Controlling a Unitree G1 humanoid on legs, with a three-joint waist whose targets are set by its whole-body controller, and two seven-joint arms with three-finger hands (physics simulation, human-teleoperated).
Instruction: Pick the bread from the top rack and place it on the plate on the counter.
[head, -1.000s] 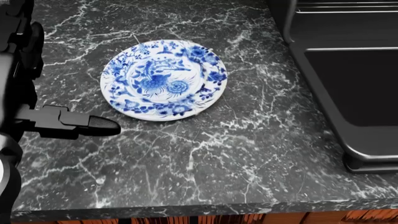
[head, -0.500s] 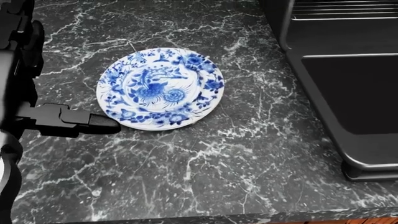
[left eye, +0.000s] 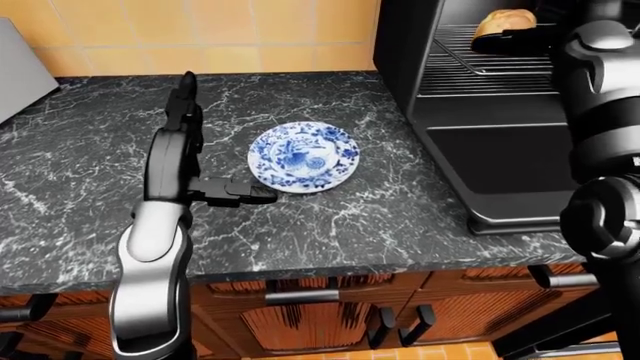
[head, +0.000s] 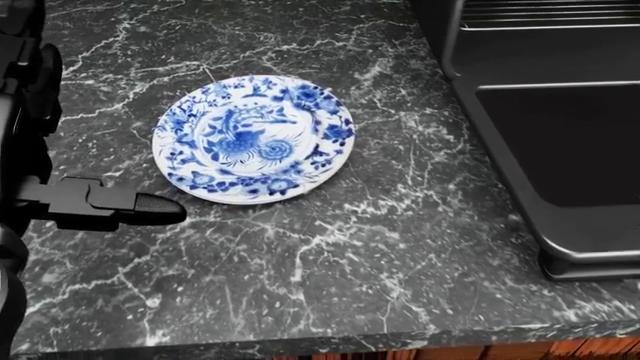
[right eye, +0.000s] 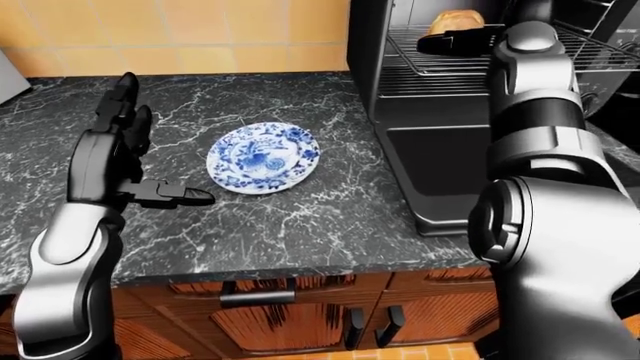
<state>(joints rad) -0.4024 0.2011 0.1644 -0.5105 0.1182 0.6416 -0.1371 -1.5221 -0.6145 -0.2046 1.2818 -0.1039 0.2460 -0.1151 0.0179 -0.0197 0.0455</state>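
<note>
camera: head view has shifted, counter's near edge sits lower in frame than a second ago | plate (head: 252, 139): slid slightly left in frame | left hand (head: 95, 202): thumb now lower, beside plate's lower-left rim

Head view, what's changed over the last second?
The whole picture shifted, so the camera moved: the plate and oven both slid slightly left. The left hand sits lower in view, its fingers open beside the plate. The plate has no bread on it, as before.
</note>
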